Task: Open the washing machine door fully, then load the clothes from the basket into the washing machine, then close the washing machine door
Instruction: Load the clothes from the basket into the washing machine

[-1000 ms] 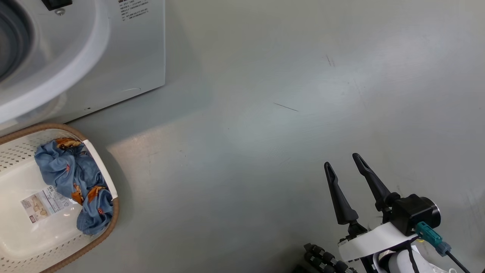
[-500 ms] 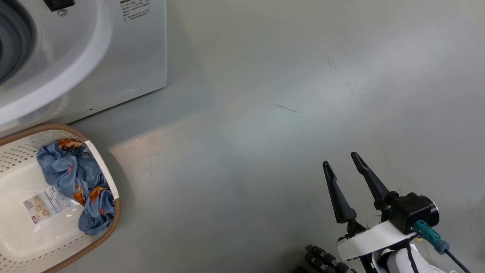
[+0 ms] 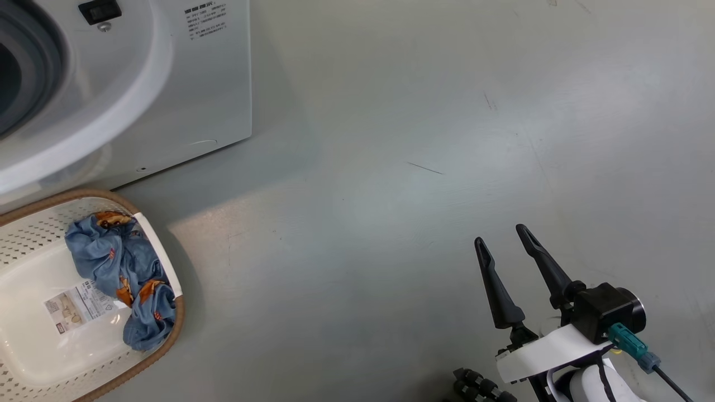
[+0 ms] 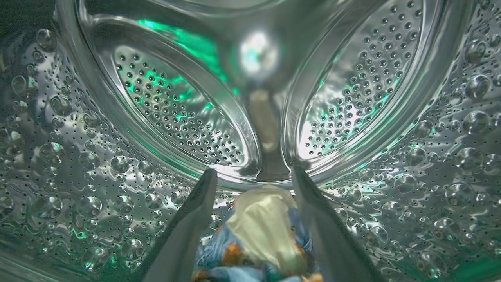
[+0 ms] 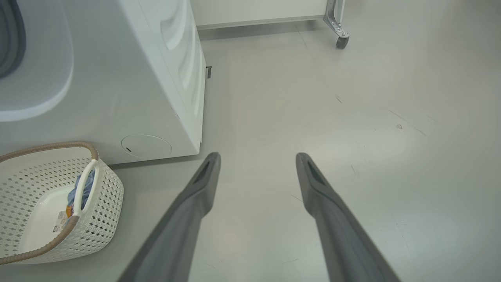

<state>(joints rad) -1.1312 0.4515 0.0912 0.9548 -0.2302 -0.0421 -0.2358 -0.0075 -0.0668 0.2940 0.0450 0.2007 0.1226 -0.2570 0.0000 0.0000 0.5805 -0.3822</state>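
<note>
Inside the drum: clothes (image 4: 270,235) lie low between my fingers (image 4: 188,227), a plain cream piece on top of a blue printed piece (image 4: 213,254).
Left gripper (image 4: 253,171): jaws spread wide, gripping nothing; whether cloth brushes a finger I cannot tell.
Drum (image 4: 176,121): perforated steel all round, its back wall ahead of my fingertips.
Step in hand: I judge this the drop of one load. To do it well I would keep the jaws wide and draw straight back along my fingers, so no fold snags and rides out with me.
Washing machine (image 3: 190,89): white box, its mouth at the head view's upper left.
Basket (image 3: 33,229): on the floor just in front of the machine, with a blue printed bundle (image 3: 120,268) bunched at its right end, so loading is not finished.
Next grab: take that bundle at its thick middle, clear of the white handle (image 5: 84,184).
Right gripper (image 3: 501,234): jaws apart, empty, over bare floor (image 3: 391,223), well apart from the basket.
Writing: a paper label (image 3: 78,307) on the basket's bottom and a printed sticker (image 3: 206,22) on the machine's side. Both are too small to read, and no brand is legible.
</note>
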